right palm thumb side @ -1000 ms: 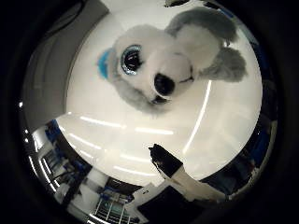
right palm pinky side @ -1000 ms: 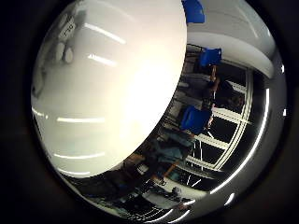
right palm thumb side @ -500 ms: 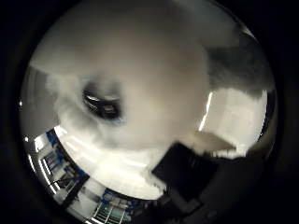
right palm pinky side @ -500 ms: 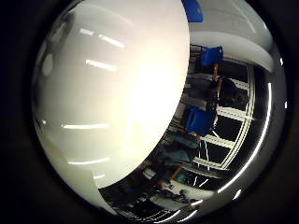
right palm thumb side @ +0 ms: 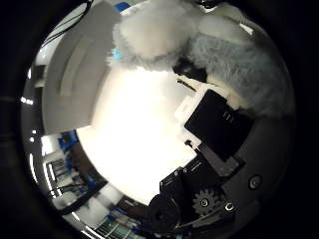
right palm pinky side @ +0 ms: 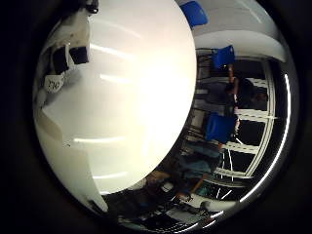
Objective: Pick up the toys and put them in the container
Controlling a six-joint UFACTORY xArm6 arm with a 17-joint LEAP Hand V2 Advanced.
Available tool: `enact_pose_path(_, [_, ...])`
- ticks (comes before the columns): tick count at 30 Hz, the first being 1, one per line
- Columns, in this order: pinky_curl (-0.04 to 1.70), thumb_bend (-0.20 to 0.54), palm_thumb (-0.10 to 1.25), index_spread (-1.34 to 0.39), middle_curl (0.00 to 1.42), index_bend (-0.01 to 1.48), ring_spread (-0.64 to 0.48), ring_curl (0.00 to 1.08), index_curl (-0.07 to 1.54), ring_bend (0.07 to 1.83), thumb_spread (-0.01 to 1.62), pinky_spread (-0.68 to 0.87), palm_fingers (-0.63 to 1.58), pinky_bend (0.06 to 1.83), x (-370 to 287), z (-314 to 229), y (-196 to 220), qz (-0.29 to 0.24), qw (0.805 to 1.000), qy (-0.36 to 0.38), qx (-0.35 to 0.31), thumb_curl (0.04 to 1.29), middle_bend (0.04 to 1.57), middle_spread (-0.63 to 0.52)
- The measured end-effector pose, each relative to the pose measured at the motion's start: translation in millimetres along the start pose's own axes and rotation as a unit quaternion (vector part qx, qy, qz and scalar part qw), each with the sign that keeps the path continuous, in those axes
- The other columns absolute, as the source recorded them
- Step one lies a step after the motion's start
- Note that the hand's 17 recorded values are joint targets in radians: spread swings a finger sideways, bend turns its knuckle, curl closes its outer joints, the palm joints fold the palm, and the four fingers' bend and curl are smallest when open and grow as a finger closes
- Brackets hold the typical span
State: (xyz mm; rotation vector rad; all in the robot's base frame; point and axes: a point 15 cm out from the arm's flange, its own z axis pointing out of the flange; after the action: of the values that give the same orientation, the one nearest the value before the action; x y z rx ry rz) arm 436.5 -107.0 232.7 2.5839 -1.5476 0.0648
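Small white tag (right palm pinky side: 52, 84) near white table (right palm pinky side: 136, 97) edge: dark print, unreadable. No other text.

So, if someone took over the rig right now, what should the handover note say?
Hand: close against the grey and white plush toy, with finger parts lying beside its fur; whether they are curled round it cannot be told.
Things: the plush toy lies on or just over the white table. No container shows in either palm view.
Done: nothing is in a container yet.
Left: secure the plush toy, find the container, drop it in, then fetch any other toys.
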Motion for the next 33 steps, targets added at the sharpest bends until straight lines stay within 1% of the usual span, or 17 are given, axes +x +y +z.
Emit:
enact_pose_path(4, [0.85,-0.015,1.06,-0.23,0.92,1.12,-0.27,0.83,0.84,1.32,0.98,-0.21,1.06,1.34,-11.8,-51.9,20.4,-0.008,1.000,-0.011,0.003,0.57,1.28,-0.19])
enact_pose_path(7, [0.88,-0.012,1.06,-0.23,0.92,1.13,-0.27,0.85,0.85,1.31,0.97,-0.20,1.05,1.33,-21.6,-75.8,38.7,-0.011,1.000,-0.025,-0.014,0.60,1.28,-0.19])
enact_pose_path(11, [0.92,-0.014,1.06,-0.22,0.92,1.13,-0.28,0.87,0.85,1.30,0.97,-0.19,1.05,1.31,-36.0,-122.0,56.5,-0.017,0.999,-0.037,-0.029,0.63,1.28,-0.18])
enact_pose_path(13, [0.95,-0.016,1.05,-0.22,0.92,1.12,-0.28,0.88,0.86,1.29,0.96,-0.19,1.05,1.29,-39.8,-152.1,60.9,-0.019,0.999,-0.035,-0.024,0.64,1.28,-0.18])
enact_pose_path(18, [0.99,-0.015,1.05,-0.22,0.93,1.11,-0.28,0.90,0.86,1.28,0.96,-0.19,1.05,1.27,-43.0,-209.0,53.3,-0.023,0.999,-0.019,0.020,0.67,1.28,-0.18])
enact_pose_path(25, [1.04,-0.015,1.05,-0.22,0.93,1.11,-0.28,0.92,0.87,1.27,0.94,-0.19,1.06,1.23,-62.7,-267.2,38.3,-0.042,0.998,-0.003,0.050,0.69,1.27,-0.18])
enact_pose_path(29, [1.07,-0.016,1.04,-0.22,0.94,1.10,-0.29,0.93,0.87,1.26,0.93,-0.20,1.06,1.22,-85.0,-280.7,18.2,-0.044,0.997,-0.004,0.066,0.70,1.26,-0.18])
enact_pose_path(33, [1.08,-0.016,1.04,-0.23,0.94,1.10,-0.29,0.94,0.88,1.25,0.93,-0.20,1.06,1.21,-110.7,-278.1,-7.5,-0.054,0.996,-0.014,0.068,0.71,1.25,-0.18])
